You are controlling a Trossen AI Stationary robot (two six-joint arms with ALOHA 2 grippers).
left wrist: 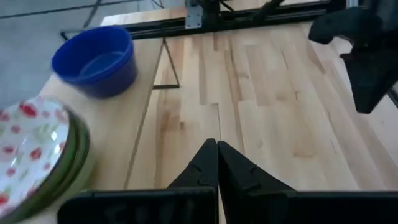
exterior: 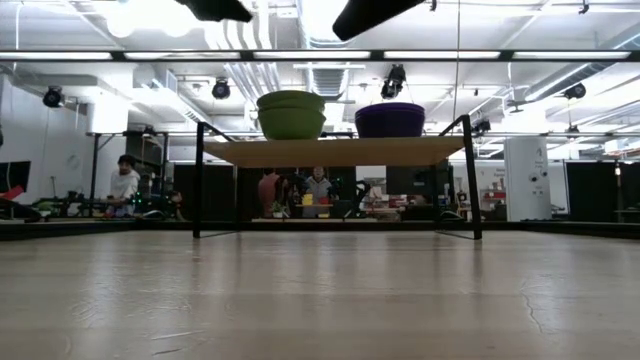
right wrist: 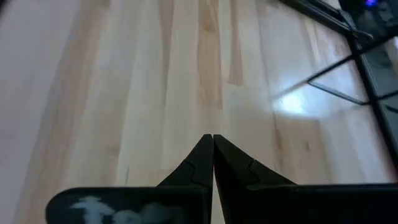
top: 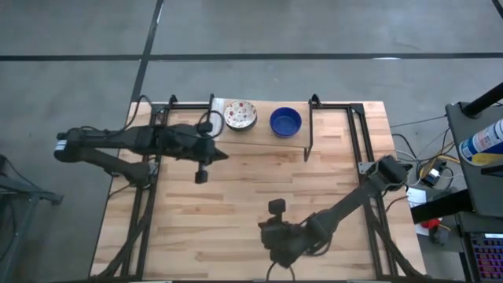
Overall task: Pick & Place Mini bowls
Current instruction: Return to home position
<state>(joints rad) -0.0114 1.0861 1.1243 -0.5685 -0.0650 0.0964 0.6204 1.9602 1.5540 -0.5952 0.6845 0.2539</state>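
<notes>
1. At the far left, the left arm (top: pixel 118 141) reaches in from the left edge of the tabletop (top: pixel 251 189). The left end effector (left wrist: pixel 217 144) hovers above the wood just in front of the shelf's left end and points toward the right side. Its two fingers are pressed tip to tip and grip nothing.
2. Next we see the shelf (top: pixel 263 140), a wooden board on thin black legs at the tabletop's far edge. On its left part sit the patterned mini bowls (top: pixel 240 115) in one stack. They are cream with red speckles inside and olive green outside, with rims nested one in another. In the low view we count at least two rims.
3. Toward the middle, near the front edge, the right end effector (right wrist: pixel 212 138) hangs over bare wood, well apart from the shelf. Its fingers also meet at the tips, with nothing between them.
4. On the shelf's right part stand the blue mini bowls (top: pixel 285 122), beside the patterned stack but not touching it. From above only one inside shows, and we cannot tell how many are nested there.
5. At the far right, the right arm (top: pixel 350 196) slants from the tabletop's right edge toward the front middle.
</notes>
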